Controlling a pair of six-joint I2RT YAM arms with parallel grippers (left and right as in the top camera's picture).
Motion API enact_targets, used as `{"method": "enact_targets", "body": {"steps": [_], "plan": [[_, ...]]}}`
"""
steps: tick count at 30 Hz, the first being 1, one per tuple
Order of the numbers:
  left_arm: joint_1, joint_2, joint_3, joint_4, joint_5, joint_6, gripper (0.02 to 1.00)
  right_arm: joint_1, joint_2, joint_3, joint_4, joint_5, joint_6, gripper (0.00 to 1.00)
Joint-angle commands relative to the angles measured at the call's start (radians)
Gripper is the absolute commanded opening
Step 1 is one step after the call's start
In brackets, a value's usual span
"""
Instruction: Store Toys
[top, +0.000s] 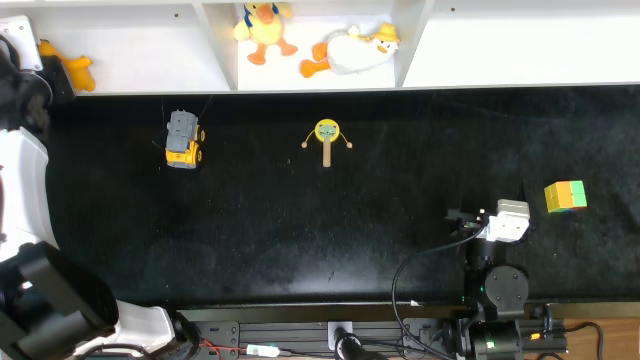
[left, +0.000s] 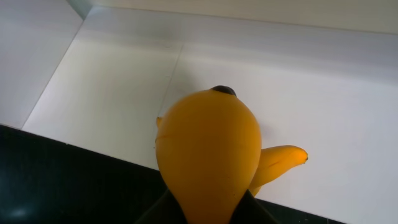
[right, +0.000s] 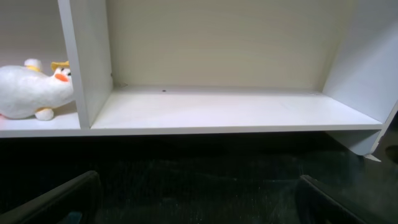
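My left gripper is shut on an orange rubber toy and holds it at the front lip of the white shelf's left compartment. From above, the orange toy sits at that compartment's left end by the left gripper. A yellow and grey toy truck, a green-faced stick toy and a coloured cube lie on the black table. My right gripper is held open well above the table at the right, its fingers spread and facing the shelf's right compartment.
The shelf's middle compartment holds a yellow plush duck and a white plush duck, the white duck also showing past a divider. Cables run by the right arm's base.
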Motion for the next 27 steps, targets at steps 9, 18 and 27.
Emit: {"method": "enact_targets", "body": {"steps": [9, 18, 27], "plan": [[-0.021, 0.046, 0.034, 0.05, 0.021, -0.03, 0.069, -0.003, -0.009, -0.013, 0.003, -0.006, 0.007, 0.993], [-0.027, 0.046, 0.034, 0.058, 0.022, -0.03, 0.128, -0.003, -0.009, -0.013, 0.003, -0.006, 0.007, 0.993], [-0.027, 0.046, 0.034, 0.058, 0.022, -0.03, 0.768, -0.003, -0.009, -0.013, 0.003, -0.006, 0.007, 0.996]]}}
